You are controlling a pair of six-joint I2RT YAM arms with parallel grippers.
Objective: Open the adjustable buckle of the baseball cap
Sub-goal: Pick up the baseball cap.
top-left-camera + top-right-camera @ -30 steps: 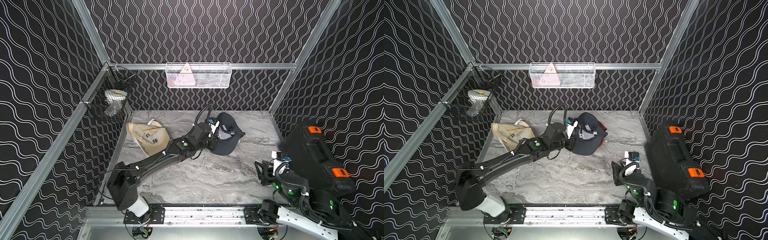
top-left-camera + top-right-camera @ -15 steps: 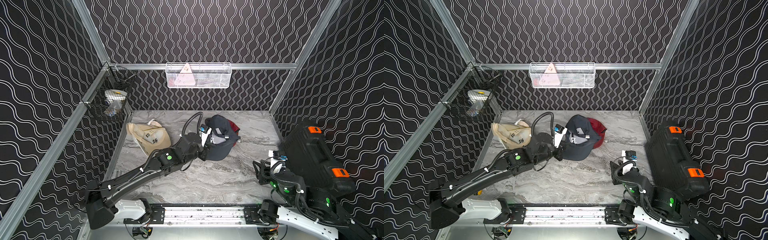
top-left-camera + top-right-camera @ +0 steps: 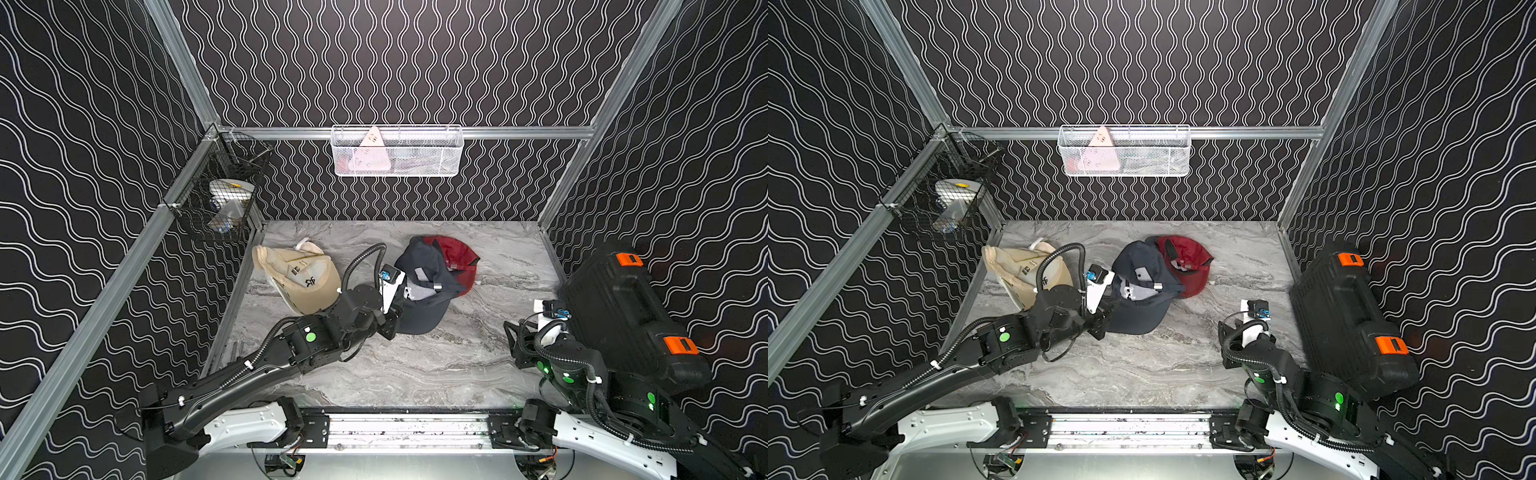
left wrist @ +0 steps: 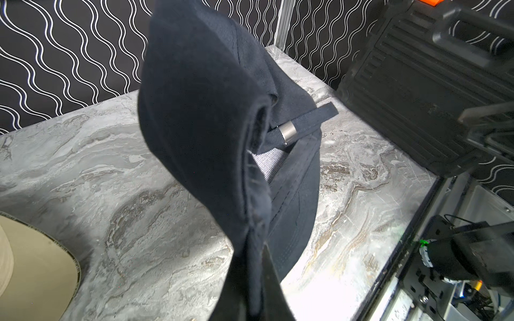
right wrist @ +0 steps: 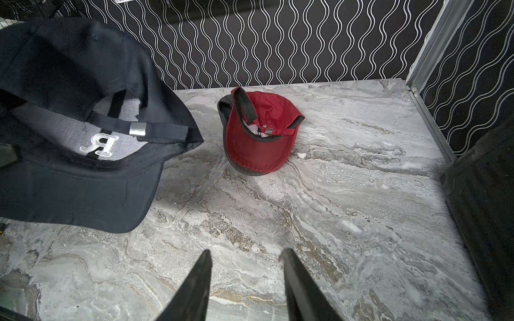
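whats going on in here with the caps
The left arm has its jaws shut on the edge of the navy cap and holds it tilted up over the marble table, with the back strap facing the right arm. The strap is still threaded through the metal buckle, so it is not open yet. The right arm's jaws are open and touch nothing. A red cap and a beige cap lie on the table.
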